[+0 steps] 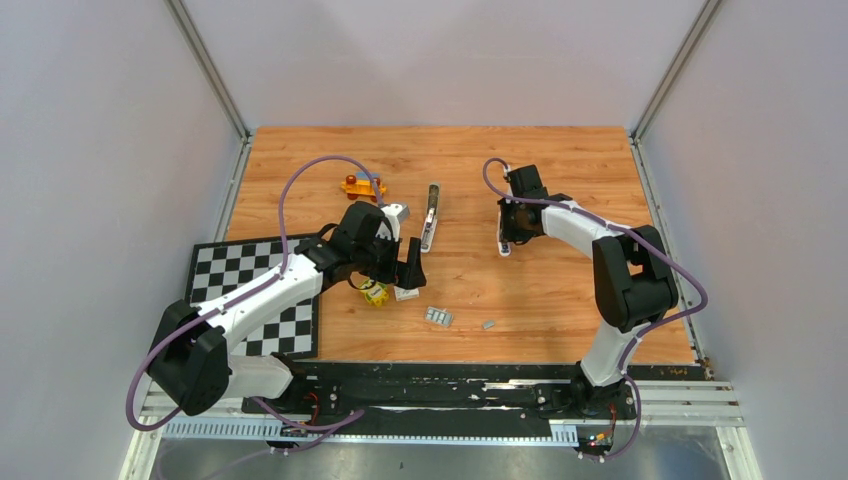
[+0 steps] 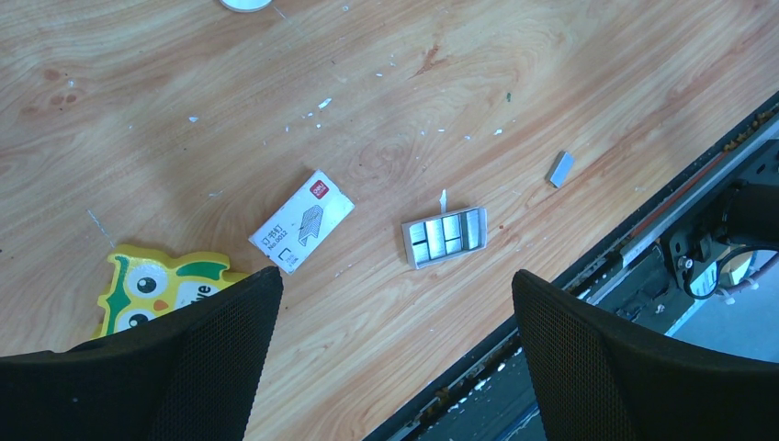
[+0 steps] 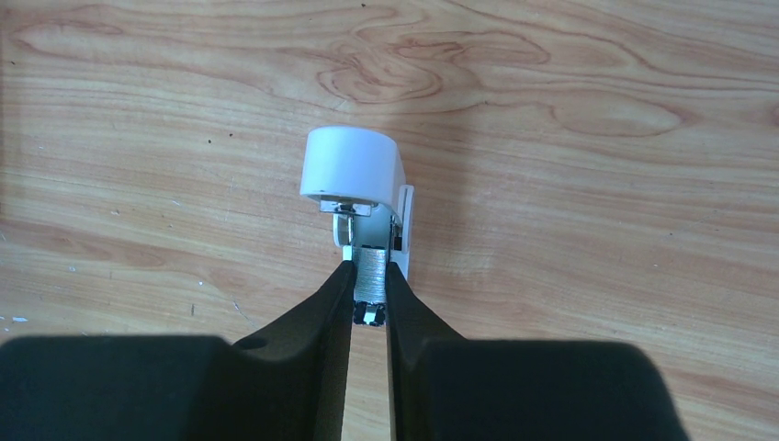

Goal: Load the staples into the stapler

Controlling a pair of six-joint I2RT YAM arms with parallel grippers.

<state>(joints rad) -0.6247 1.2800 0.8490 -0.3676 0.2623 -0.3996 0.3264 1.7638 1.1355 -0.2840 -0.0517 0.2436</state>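
Note:
My right gripper is shut on a short silver ridged strip of staples. It holds the strip at the metal channel of a small white stapler, which rests on the wooden table; the gripper also shows in the top view. A long grey and white stapler lies opened out mid-table. My left gripper is open and empty, hovering above the wood. Ahead of it lie a small tray of staples and one loose staple block.
A white box with red print and a yellow owl toy lie near my left fingers. An orange toy sits further back. A checkerboard mat is at the left. The table's black front rail runs close by.

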